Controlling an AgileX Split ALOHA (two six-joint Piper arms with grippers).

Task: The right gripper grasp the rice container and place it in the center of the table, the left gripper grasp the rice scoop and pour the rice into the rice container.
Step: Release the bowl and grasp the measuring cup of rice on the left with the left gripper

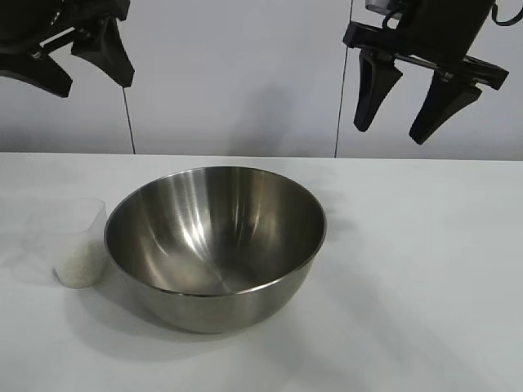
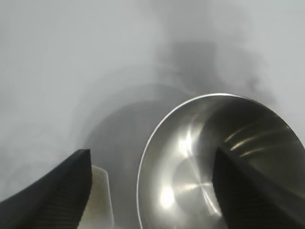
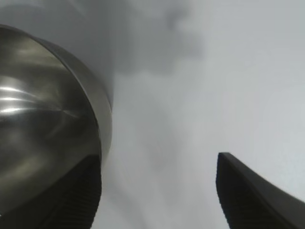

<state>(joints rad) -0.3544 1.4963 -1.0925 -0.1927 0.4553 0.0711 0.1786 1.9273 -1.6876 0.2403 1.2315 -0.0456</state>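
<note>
Both tools (left tool [image 1: 86, 69], right tool [image 1: 400, 102]) hang spread wide above the rice container [image 1: 214, 245].

Both arms are cut off above the left hand [image 1: 86, 65] and right hand [image 1: 404, 114]; the rice scoop [image 2: 100, 195] sits half hidden behind a left finger.

The setting looks like a robotics lab or test bench rather than a lived-in kitchen. A plain white table [image 1: 425, 269] runs up to bare white wall panels [image 1: 237, 73] split by thin dark vertical seams, with no cabinets or appliances around. Two black robot arms hang in from above. The only kitchen items are a steel bowl [image 1: 216, 245] and a small plastic cup [image 1: 80, 242] holding rice [image 1: 79, 265], set out like props.
</note>
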